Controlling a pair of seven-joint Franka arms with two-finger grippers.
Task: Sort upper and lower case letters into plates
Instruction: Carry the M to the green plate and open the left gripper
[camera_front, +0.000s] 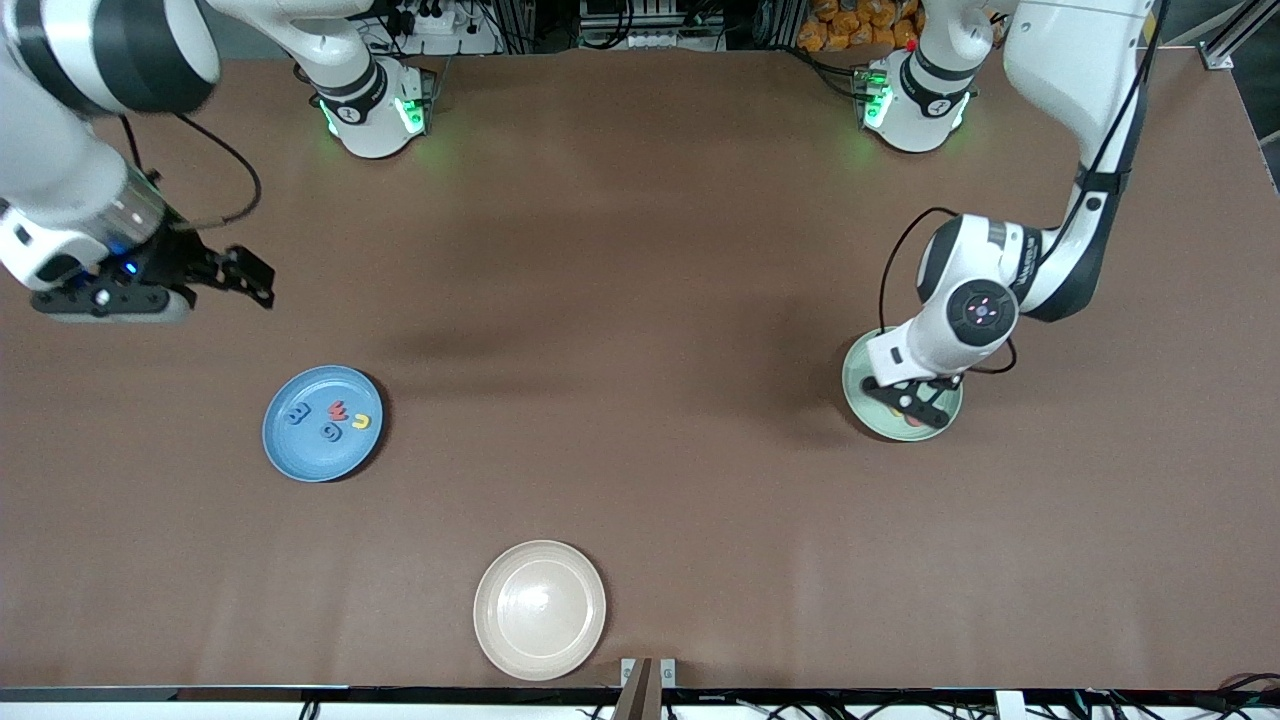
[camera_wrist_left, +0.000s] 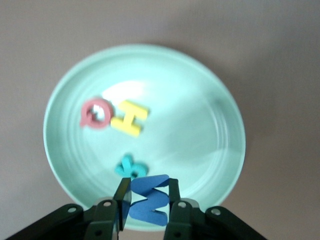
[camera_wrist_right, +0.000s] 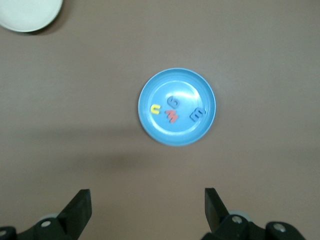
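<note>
A blue foam letter W (camera_wrist_left: 150, 199) is clamped between the fingers of the left gripper (camera_wrist_left: 148, 200), which hangs low over the pale green plate (camera_front: 858, 398) toward the left arm's end of the table. Three letters lie in that plate: a pink Q (camera_wrist_left: 96, 113), a yellow H (camera_wrist_left: 129, 118) just beside it, and a teal letter (camera_wrist_left: 130, 167) whose shape is hard to read, just beside the held W.

The blue plate (camera_front: 300, 455) sits toward the right arm's end of the table, well apart from the green one. It holds four small letters close together: a blue B (camera_front: 296, 414), a red w (camera_front: 338, 409), a yellow u (camera_front: 361, 421) and a blue letter like a g (camera_front: 330, 432).

The right gripper (camera_front: 250, 276) is moving up in the air over bare table near that end, with its fingers (camera_wrist_right: 79, 210) spread wide apart and holding nothing.

A cream-beige plate (camera_front: 540, 610), with nothing in it, rests nearest the front camera, between the two coloured plates along the table's length. Everything stands on a brown table (camera_front: 640, 300).
</note>
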